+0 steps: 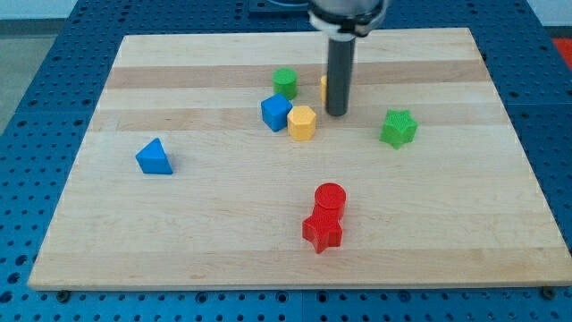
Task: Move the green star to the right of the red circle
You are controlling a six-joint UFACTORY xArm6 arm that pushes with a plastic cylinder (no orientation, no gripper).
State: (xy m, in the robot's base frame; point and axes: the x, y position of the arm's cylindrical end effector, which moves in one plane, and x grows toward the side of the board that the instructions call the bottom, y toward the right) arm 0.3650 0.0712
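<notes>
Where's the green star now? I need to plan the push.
The green star sits right of centre in the camera view, alone, right of my tip and up-right of the red circle.

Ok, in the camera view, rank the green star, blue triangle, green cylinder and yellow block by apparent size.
1. Green star and blue triangle: look about alike, so no ranking between them.
2. Yellow block: slightly smaller.
3. Green cylinder: smallest, though it sits farther toward the view's top, so distance may shrink it.

Yellow block (323,87) — left of rod (337,76)
</notes>
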